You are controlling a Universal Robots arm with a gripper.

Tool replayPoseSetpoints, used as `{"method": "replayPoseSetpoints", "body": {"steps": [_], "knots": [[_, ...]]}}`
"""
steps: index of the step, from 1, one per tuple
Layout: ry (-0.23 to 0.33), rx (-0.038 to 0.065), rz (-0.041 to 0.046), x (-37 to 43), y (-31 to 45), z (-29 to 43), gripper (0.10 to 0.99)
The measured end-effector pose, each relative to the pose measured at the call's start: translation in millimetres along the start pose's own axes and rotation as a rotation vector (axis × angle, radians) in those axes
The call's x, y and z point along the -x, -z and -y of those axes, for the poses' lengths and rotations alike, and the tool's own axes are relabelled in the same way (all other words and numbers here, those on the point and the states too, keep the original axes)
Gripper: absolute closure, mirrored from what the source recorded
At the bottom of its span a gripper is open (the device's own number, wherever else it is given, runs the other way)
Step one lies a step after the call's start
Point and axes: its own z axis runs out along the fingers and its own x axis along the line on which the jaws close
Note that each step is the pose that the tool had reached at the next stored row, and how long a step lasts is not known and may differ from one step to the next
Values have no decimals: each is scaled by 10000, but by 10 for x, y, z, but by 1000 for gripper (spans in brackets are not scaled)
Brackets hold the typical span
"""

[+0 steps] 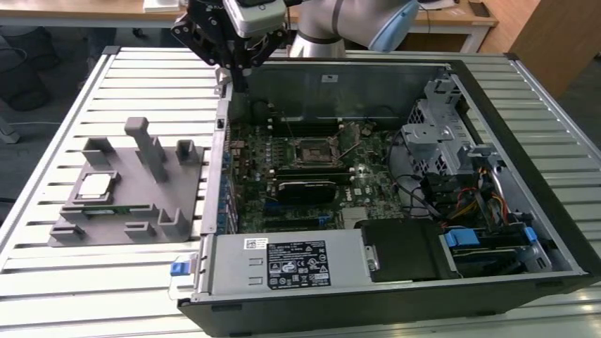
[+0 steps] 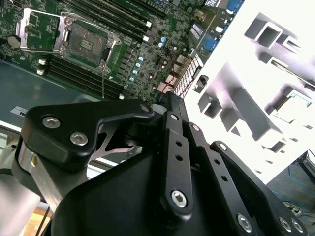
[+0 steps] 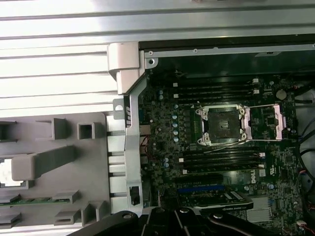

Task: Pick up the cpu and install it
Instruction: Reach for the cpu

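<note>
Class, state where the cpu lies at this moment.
The cpu lies on the grey holder at the exterior view's left, outside the open computer case.

Slatted aluminium table carries grey plastic jig just beside open black computer case. Green motherboard inside case, silver power-supply box too.

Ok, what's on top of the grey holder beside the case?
The cpu lies flat on the grey holder, with a green memory stick beside it. Whatever is beneath them is covered.
</note>
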Motion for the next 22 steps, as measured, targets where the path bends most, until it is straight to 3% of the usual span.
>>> {"method": "replayPoseSetpoints", "body": {"steps": [22], "knots": [[1,0,0,-118,1,9,980]]}}
